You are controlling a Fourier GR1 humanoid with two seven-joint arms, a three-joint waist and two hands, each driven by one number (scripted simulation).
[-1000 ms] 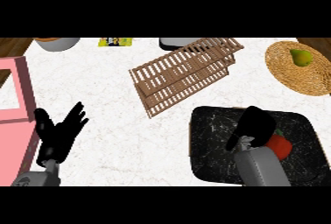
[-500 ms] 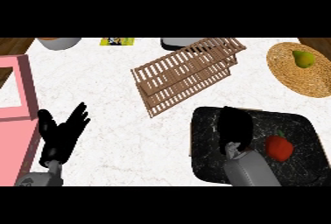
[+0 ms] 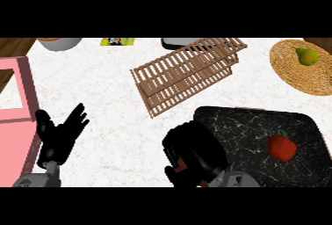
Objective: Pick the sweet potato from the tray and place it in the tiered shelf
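The tray (image 3: 259,127), a dark marbled slab with rounded corners, lies on the white counter (image 3: 110,88) toward the lower right of the head view. A red vegetable with a small green tip (image 3: 283,146) sits on the tray's right part, alone and untouched. It looks more like a red pepper or tomato than anything else.

The right hand (image 3: 194,158) is at the tray's left edge, partly over its corner and partly over the counter. Its fingers are curled in toward the palm, and a small patch of brownish orange shows between them. That patch is probably the sweet potato (image 3: 183,165), held inside the closed hand, though so little of it shows that I cannot be sure.

The wooden slatted shelf (image 3: 188,74) lies up and to the left of the tray, toward the far side of the counter, its near corner close to the tray's top left corner.

Far to the left of the tray, the left hand (image 3: 59,136) rests open with its fingers spread and pointing up, holding nothing. A pink board (image 3: 16,88) lies beyond it at the left edge.

Up and to the right of the tray sits a woven plate (image 3: 304,70) with a green pear (image 3: 307,55) on it.
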